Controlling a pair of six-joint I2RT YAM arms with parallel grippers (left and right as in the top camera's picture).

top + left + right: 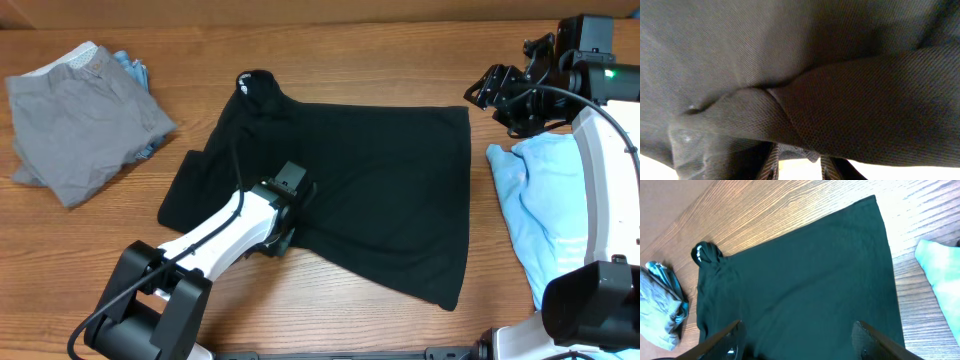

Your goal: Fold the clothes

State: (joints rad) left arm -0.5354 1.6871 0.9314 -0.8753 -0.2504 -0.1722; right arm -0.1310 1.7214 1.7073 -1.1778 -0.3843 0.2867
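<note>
The black T-shirt lies spread over the middle of the table, its bunched collar at the far left corner. My left gripper sits low on the shirt's near left part. In the left wrist view black cloth fills the frame, and a raised fold drapes over the left gripper. Its fingers stand a little apart and light table shows between them, but the tips are hidden. My right gripper hovers open above the shirt's far right corner, holding nothing. It looks down on the shirt.
A grey garment lies crumpled at the far left with a bit of blue cloth under it. A light-blue tee lies at the right edge, beside the right arm's white base. Bare wood surrounds the shirt.
</note>
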